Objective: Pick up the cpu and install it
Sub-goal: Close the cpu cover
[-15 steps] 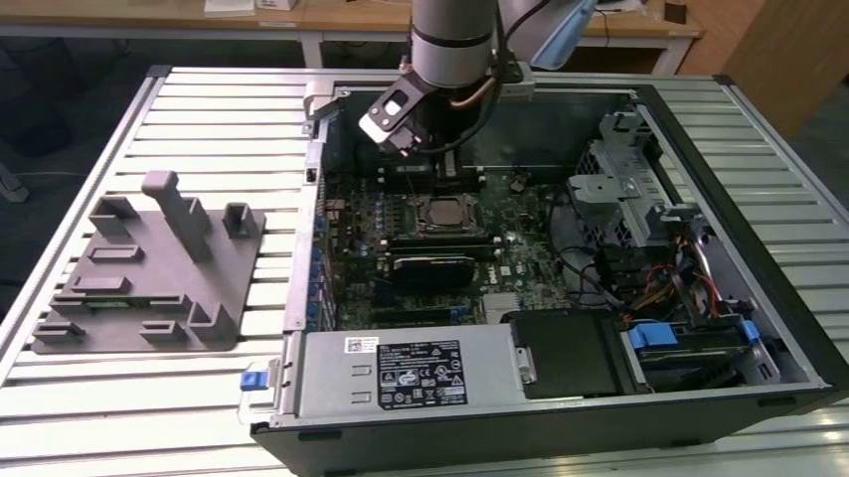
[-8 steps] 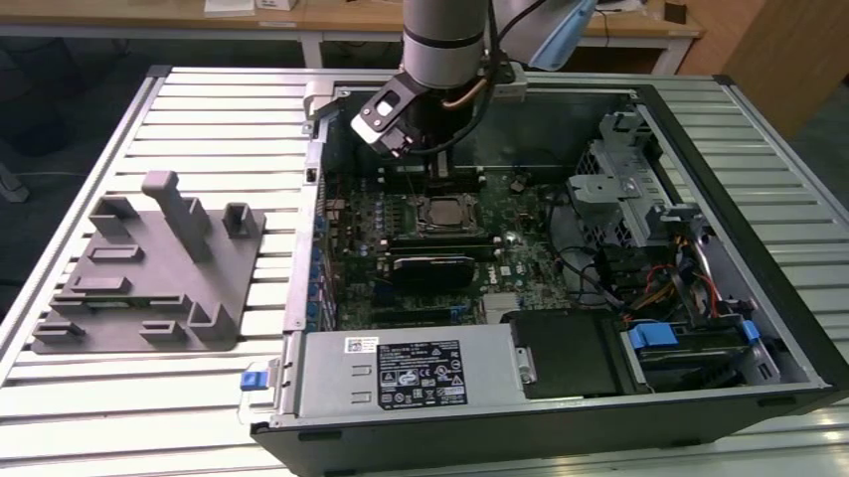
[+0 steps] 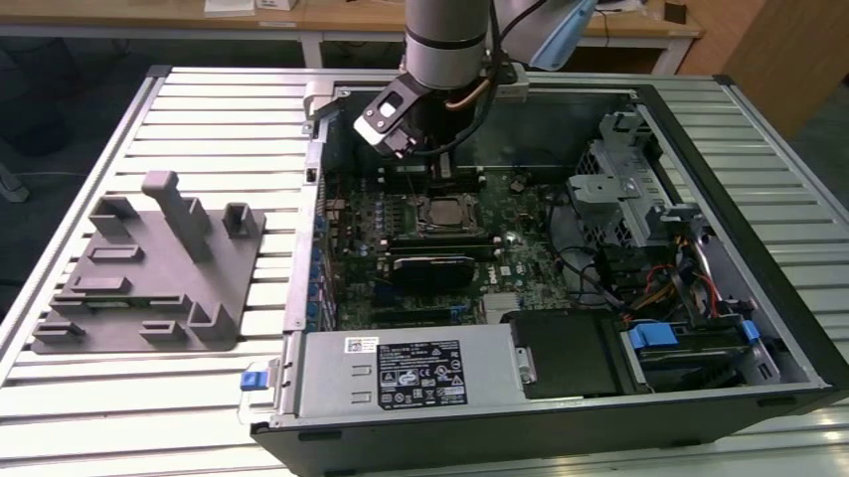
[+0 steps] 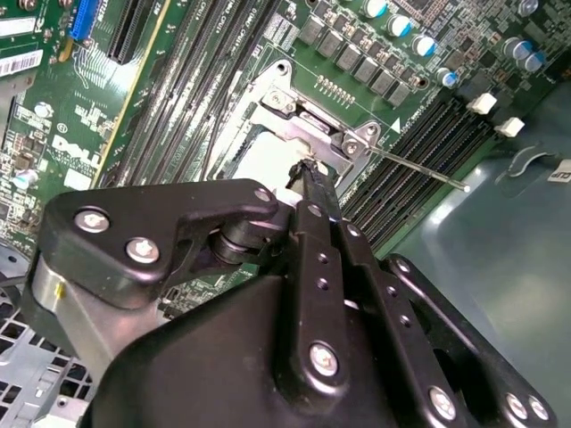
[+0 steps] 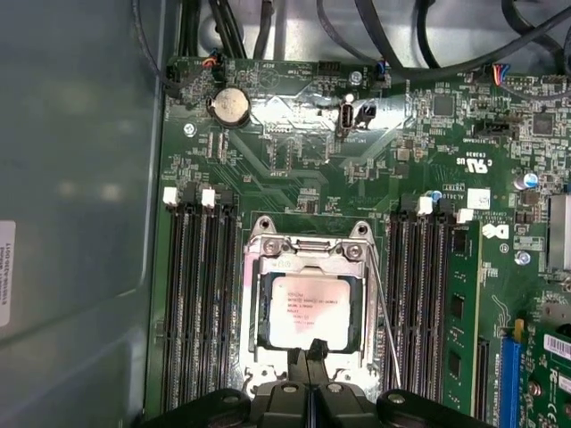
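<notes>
Already the cpu (image 5: pixel 310 312) lies flat in the socket (image 5: pixel 303 251), small print on top; the hand (image 5: pixel 311 357), pressed together, meets one edge; slots (image 5: pixel 192 303) crowd both sides.

An open case (image 3: pixel 531 442) lies on the slatted desk (image 3: pixel 199 109). The arm (image 3: pixel 444 45) reaches down into its far end, over the motherboard (image 3: pixel 531 258), just beyond the cpu (image 3: pixel 444 213) lying in its socket. A grey tray (image 3: pixel 146 268) sits at the exterior view's left, apart from the case.
</notes>
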`<state>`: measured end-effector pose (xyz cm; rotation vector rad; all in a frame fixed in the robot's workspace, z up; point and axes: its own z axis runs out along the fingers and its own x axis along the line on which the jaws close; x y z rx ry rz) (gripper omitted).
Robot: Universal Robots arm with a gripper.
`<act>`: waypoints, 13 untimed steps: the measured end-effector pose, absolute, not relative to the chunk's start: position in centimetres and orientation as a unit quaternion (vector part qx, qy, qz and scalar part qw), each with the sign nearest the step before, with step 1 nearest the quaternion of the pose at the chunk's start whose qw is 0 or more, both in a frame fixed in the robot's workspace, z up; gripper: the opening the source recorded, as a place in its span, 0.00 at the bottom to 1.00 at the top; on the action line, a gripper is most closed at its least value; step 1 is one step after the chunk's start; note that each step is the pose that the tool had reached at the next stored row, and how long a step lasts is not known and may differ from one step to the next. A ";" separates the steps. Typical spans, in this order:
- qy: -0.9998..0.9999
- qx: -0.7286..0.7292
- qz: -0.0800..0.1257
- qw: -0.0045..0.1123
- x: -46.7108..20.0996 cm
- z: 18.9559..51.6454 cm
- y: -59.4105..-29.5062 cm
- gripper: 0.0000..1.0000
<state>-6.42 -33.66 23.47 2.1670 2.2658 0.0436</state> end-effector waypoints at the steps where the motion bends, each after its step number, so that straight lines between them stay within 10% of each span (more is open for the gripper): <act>1: 0.723 0.691 0.014 0.003 -6.4 23.5 -33.7 0.11; 13: 0.769 0.640 0.014 0.002 -6.4 23.4 -33.7 0.11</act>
